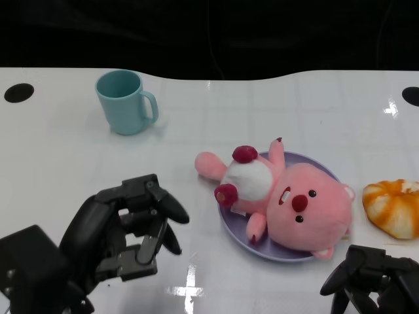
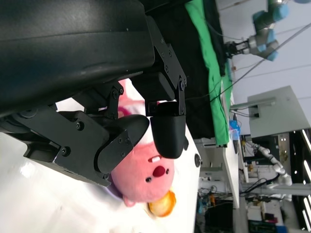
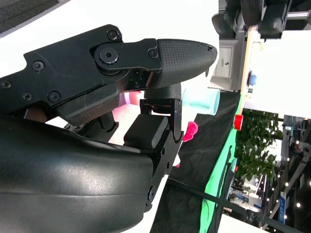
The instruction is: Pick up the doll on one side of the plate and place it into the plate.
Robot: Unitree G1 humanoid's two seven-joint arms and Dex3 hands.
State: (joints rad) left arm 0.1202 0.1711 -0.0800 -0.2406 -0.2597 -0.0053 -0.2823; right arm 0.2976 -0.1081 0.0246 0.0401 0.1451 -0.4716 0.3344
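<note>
A pink plush doll (image 1: 288,199) with a white belly lies on its back across the purple plate (image 1: 243,242), its tail and feet hanging over the plate's left rim. My left hand (image 1: 131,232) hovers left of the plate, clear of the doll, fingers curled in around nothing. My right hand (image 1: 366,281) sits low at the front right, below the doll's head, holding nothing. In the left wrist view the doll's face (image 2: 153,170) shows past my fingers (image 2: 167,131). The right wrist view shows my own fingers (image 3: 175,56) and a bit of pink doll (image 3: 190,128).
A light blue mug (image 1: 124,101) stands at the back left. An orange and white bun-like item (image 1: 396,206) lies right of the plate. Black holes (image 1: 18,92) mark the table's far corners. Bare white table lies in front of the plate.
</note>
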